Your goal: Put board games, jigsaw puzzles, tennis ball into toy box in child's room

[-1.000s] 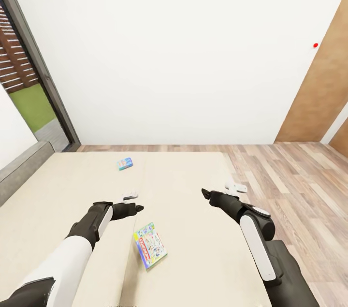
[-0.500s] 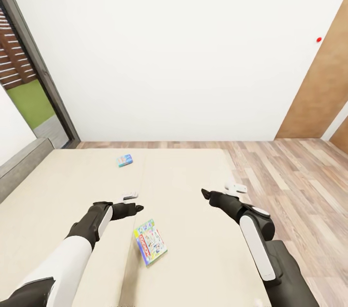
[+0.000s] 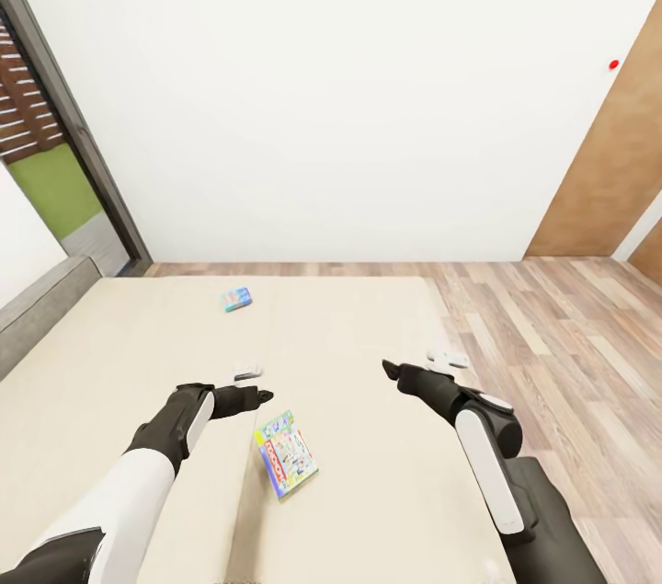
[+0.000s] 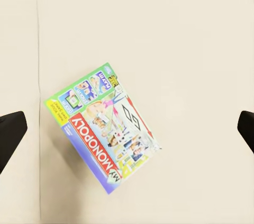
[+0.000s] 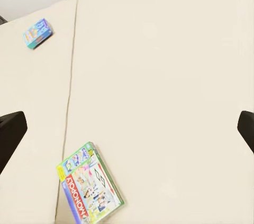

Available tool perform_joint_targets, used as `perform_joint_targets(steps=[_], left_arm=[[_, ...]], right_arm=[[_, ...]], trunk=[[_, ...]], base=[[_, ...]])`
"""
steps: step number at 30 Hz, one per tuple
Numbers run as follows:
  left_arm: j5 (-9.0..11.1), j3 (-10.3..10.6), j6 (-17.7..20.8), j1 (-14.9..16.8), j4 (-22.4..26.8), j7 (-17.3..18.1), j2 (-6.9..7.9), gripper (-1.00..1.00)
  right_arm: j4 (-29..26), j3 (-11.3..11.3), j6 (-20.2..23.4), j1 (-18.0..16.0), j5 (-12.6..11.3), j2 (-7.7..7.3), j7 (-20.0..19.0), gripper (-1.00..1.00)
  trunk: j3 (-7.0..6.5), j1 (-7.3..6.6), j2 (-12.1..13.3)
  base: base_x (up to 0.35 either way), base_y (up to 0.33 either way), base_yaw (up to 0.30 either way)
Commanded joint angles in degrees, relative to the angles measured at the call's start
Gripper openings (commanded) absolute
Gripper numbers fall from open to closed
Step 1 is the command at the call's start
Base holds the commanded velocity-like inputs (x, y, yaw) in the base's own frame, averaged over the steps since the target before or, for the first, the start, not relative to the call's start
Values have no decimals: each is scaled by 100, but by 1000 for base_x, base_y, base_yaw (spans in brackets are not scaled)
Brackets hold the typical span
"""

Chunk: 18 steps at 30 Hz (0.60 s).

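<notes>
The green-edged board game [image 3: 286, 453], lettered MONOPOLY, lies flat on the bed [image 3: 368, 326], just right of the mattress seam. The left gripper [image 3: 248, 384] hangs above the mattress near the box's far end, not touching it; in the left wrist view the box [image 4: 103, 127] sits between the dark fingertips [image 4: 10, 134], which stand wide apart. The right gripper [image 3: 418, 365] is well to the box's right, fingers likewise spread. The small blue board game [image 3: 236, 299] lies farther up the bed.
</notes>
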<state>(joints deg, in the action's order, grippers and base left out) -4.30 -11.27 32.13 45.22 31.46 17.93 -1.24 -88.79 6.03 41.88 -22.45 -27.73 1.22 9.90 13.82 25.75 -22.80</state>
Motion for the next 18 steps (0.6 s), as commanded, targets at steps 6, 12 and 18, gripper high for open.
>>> perform_joint_targets(steps=[6, 12, 18], left_arm=[[-45, -43, 32, 5, 10, 52, -6, 100], [-45, -50, 30, 5, 15, 66, 0, 100], [-45, -51, 30, 5, 18, 71, 1, 100]], right_arm=[[-6, -60, 408, -8, -356, 1, 56, 100], [-16, -297, 1083, -13, -1622, -24, 70, 100], [-29, -393, 1253, -14, -2071, -45, 81, 100]], trunk=[[68, 3, -12], [125, 3, -12], [181, 3, -12]], base=[[0, 0, 0], [0, 0, 3], [0, 0, 47]])
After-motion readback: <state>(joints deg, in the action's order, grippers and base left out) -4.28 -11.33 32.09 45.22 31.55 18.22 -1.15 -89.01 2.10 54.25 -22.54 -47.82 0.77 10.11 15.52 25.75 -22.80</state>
